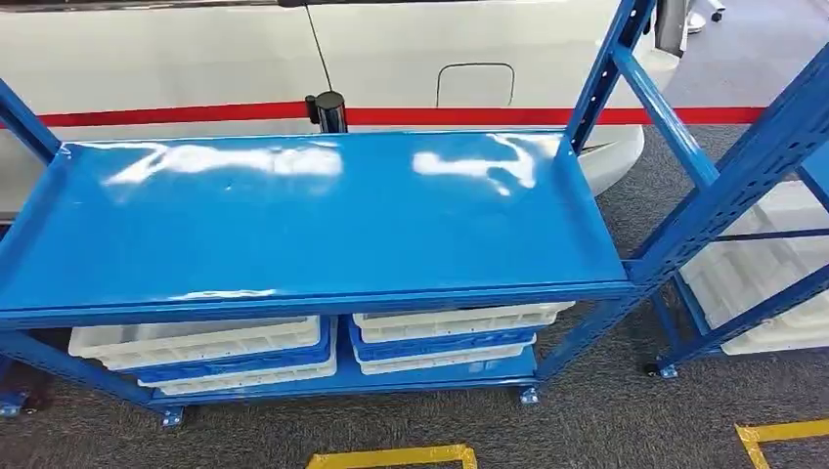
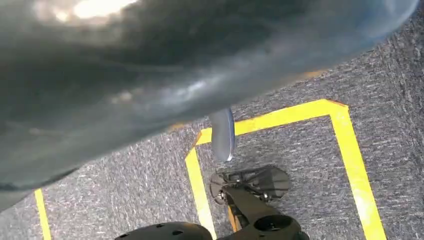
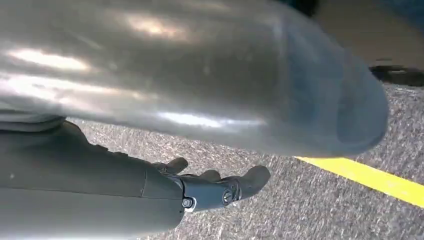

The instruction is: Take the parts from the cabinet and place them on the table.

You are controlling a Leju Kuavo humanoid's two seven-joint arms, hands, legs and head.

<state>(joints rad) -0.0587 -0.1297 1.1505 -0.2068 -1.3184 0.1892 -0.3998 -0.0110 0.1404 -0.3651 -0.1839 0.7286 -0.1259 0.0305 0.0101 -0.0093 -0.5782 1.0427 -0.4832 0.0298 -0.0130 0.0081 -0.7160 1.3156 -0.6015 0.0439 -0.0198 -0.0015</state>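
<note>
Right hand (image 3: 215, 185) is hanging empty over carpet, fingers loosely apart, left hand's state unclear; trays (image 1: 445, 337) are sitting at 6 o'clock under shelf (image 1: 313, 215), so reaching low seems best.

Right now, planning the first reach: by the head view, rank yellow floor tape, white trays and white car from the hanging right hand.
From the right hand, hanging over the carpet:
1. yellow floor tape, on the floor in front.
2. white trays, on the bottom shelf of the rack.
3. white car, behind the rack.
</note>
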